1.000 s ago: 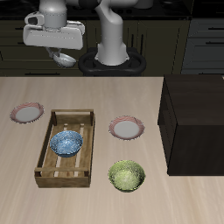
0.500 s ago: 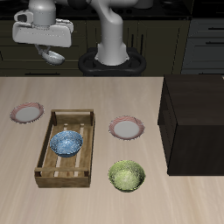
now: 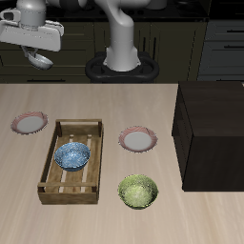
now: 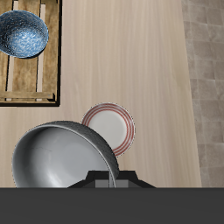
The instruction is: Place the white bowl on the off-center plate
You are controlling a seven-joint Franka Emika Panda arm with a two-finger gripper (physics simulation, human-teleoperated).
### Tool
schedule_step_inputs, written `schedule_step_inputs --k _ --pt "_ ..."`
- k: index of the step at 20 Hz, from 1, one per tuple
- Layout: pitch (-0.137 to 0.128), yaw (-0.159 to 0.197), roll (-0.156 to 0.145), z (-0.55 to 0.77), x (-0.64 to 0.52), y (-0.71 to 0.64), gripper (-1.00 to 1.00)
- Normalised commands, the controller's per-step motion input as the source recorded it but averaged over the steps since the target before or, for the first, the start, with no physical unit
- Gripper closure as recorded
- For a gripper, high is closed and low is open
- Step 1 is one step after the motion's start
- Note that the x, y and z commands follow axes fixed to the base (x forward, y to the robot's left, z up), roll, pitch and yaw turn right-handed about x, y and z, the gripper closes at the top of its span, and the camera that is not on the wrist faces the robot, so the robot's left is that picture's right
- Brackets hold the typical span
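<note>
My gripper (image 3: pixel 38 50) is shut on the white bowl (image 3: pixel 41 59) and holds it tilted, high in the air above the table's back part. In the wrist view the bowl (image 4: pixel 61 157) shows its grey glossy side close to the camera. The off-center plate (image 3: pixel 30 122), white with a pinkish-red rim, lies flat on the table beside the wooden tray, below the gripper and nearer the front. It also shows in the wrist view (image 4: pixel 112 127), partly covered by the bowl.
A wooden slatted tray (image 3: pixel 69 181) holds a blue patterned bowl (image 3: pixel 71 155). A second, like plate (image 3: pixel 138 140) lies mid-table. A yellow-green bowl (image 3: pixel 138 192) sits near the front edge. A dark cabinet (image 3: pixel 210 133) stands at the table's other side.
My gripper has carried the white bowl sideways and a little higher, away from the robot's base, towards the side of the table where the off-center plate lies. Nothing on the table has moved.
</note>
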Motion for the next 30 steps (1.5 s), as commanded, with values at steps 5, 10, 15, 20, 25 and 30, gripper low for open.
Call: schedule_step_inputs --k 5,10,15,20,25,30 --pt "0.012 -0.019 -0.048 -0.12 -0.09 -0.3 1.0" --pt "-0.038 0.013 -0.014 -0.02 0.05 -0.09 1.0" --pt "0.04 0.001 -0.024 -0.33 0.23 -0.11 1.0" --pt "0.049 0.015 -0.015 -0.37 0.17 -0.05 1.0" --pt "0.012 0.024 -0.009 -0.36 0.21 0.01 1.0" --pt "0.046 -0.008 -0.01 -0.42 0.24 -0.03 1.0"
